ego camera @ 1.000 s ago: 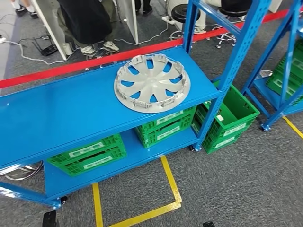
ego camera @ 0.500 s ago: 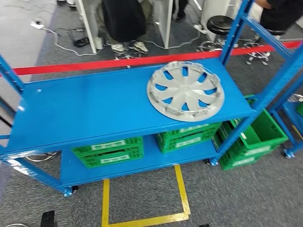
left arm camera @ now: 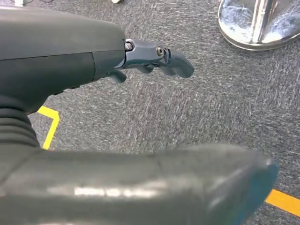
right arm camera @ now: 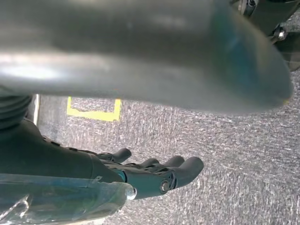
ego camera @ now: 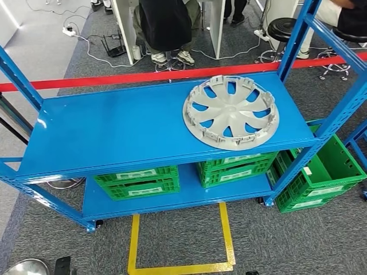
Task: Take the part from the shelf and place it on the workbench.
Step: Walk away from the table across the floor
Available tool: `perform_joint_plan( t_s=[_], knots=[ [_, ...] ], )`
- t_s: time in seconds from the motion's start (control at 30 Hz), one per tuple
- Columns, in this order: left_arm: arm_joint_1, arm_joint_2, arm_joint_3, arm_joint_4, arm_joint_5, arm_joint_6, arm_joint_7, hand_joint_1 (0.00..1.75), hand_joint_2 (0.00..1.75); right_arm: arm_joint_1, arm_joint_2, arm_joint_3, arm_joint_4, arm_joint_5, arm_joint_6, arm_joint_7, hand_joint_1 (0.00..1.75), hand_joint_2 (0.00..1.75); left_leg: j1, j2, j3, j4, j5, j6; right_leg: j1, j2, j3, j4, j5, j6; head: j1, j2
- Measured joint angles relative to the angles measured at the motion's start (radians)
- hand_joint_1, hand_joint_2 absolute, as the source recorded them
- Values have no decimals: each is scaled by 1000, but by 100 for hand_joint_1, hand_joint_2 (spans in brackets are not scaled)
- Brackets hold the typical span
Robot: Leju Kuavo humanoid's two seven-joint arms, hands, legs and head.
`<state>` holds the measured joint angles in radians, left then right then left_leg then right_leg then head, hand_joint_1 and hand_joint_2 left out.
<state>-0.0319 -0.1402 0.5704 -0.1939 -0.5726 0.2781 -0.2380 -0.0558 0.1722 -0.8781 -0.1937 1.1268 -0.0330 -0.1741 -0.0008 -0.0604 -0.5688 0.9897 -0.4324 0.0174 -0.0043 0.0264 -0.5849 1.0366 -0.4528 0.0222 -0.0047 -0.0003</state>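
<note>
— From up at its head: where's the part?

— The grey wheel cover (ego camera: 230, 112) lies flat on the top board of the blue shelf (ego camera: 108, 132), toward the right end, close to the right-hand blue upright (ego camera: 299, 34). It's round, so there's no long axis to line up with. I'd say the right arm is the nearer one, since the cover sits right of the middle.

— Anything in the way?

— Nothing lies on the board beside it. The upright at its far right corner could crowd a reach from that side. Green crates (ego camera: 137, 182) sit on the lower board, another green crate (ego camera: 324, 172) stands on the floor to the right, and a yellow floor marking (ego camera: 182, 266) lies in front. A seated person (ego camera: 166, 23) is behind the red tape (ego camera: 129, 78).

— And at the left wrist?

— The left hand (left arm camera: 148, 56) hangs over grey carpet, fingers apart and only lightly bent, holding nothing. A shiny metal base (left arm camera: 258, 21) is near on the floor.

— The right wrist?

— Same: the right hand (right arm camera: 152, 173) hangs low over carpet, fingers loosely extended, empty. Both hands are well below the cover, so each must rise to shelf height first.
</note>
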Motion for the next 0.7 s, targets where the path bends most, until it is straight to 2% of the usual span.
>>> perform_joint_plan(
  t_s=[0.03,0.13,0.2,0.47,0.63,0.7],
  knots=[
    [2,2,-5,0,7,-5,4,0,0,3,-2,11,-1,-19,1,3,0,0,1,0,0,-2,1,-6,1,0,-1,0,0,-2,0,0],
    [13,10,-28,-2,39,-21,20,0,0,15,-9,53,-6,-88,2,14,0,0,5,0,0,-9,4,-36,3,0,-4,1,1,-7,0,0],
    [21,14,-46,-4,65,-34,30,0,0,23,-16,84,-11,-139,4,22,0,0,6,0,-1,-10,5,-45,4,0,-5,1,2,-8,1,0],
    [53,38,-140,-30,170,-83,71,0,0,60,-44,234,-42,-344,9,53,0,0,4,0,-1,-9,6,-46,1,0,-3,-2,5,-4,1,0],
    [61,45,-165,-39,193,-94,81,0,0,69,-50,270,-50,-388,11,60,0,0,3,0,-1,-9,6,-45,1,0,-3,-3,6,-4,1,0],
    [71,52,-198,-49,226,-109,93,0,0,80,-59,320,-61,-452,13,69,0,0,3,0,-1,-9,6,-45,0,0,-2,-3,7,-3,1,0]
  ],
)
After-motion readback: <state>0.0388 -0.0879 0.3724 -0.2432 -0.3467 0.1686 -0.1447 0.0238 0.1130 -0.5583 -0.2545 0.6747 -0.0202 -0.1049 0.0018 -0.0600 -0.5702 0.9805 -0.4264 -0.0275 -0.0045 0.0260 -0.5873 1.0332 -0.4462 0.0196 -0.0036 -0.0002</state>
